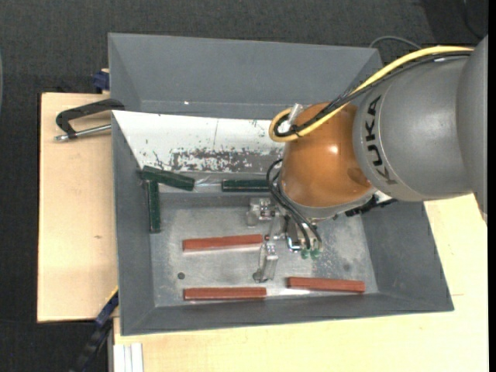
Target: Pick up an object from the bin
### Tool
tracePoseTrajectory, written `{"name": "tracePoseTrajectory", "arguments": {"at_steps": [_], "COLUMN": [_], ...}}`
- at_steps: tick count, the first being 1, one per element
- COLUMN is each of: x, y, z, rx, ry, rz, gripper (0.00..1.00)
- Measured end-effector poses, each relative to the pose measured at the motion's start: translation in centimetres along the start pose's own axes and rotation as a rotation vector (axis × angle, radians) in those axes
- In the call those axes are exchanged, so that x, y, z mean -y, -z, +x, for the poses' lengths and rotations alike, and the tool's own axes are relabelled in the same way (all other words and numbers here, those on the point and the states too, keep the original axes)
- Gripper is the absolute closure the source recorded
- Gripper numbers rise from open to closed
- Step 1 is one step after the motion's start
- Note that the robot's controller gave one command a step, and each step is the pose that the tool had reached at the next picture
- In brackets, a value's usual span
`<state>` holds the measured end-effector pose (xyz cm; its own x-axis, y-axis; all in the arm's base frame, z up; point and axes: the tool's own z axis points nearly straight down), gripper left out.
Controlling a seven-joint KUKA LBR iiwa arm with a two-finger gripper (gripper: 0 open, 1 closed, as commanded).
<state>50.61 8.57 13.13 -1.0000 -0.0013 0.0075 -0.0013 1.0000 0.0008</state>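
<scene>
The gripper (262, 242) is low over the middle of the grey bin (232, 68), at the 3 o'clock end of a flat red-brown stick (221, 244). That stick lies flat on the bin floor, its long axis running from 9 to 3 o'clock. The metal fingers (266, 266) stand apart, one on the 12 o'clock side of the stick's end and one on the 6 o'clock side, not closed on it. The grey arm (422, 130) reaches in from 3 o'clock, its orange cover (322, 165) pointing down at the floor. Two more red-brown sticks (225, 293) lie toward 6 o'clock, both aligned the same way. Three dark green sticks (154, 206) lie toward 10 and 12 o'clock.
</scene>
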Motion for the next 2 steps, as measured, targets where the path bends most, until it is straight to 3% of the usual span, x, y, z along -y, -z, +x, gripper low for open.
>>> {"name": "tracePoseTrajectory", "arguments": {"at_steps": [1, 2], "x": [0.0, 1.7], "y": [0.4, -5.2], "z": [-0.1, -3.8], "rx": [0.007, 0.011], "ry": [-0.001, -0.043], "rz": [-0.001, -0.001], "gripper": [0.00, 1.00]}}
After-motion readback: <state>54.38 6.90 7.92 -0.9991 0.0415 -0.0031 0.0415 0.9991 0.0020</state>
